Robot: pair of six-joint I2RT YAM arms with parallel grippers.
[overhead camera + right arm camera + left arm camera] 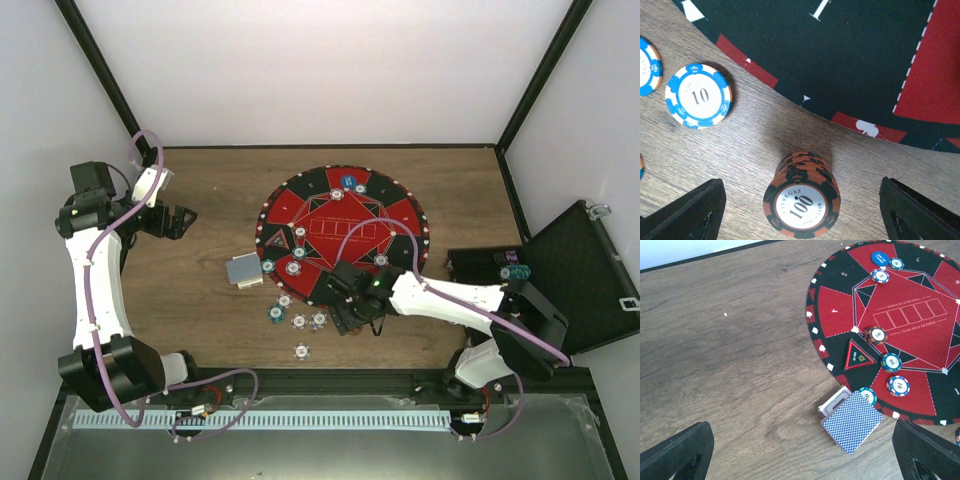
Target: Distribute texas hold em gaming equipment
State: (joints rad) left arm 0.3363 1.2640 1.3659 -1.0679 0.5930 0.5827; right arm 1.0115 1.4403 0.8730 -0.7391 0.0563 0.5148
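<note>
Standing on the table [740, 145] is an orange-and-black chip stack [802, 197] marked 100

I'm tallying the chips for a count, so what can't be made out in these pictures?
Right wrist view: the orange chip stack is seen from above, so its chip count is unclear.
Right wrist view: a blue chip is cut off by the left edge.
Left wrist view: the card deck lies back up, faces hidden, partly covering a white item.
Top view: the right gripper covers that stack.
</note>
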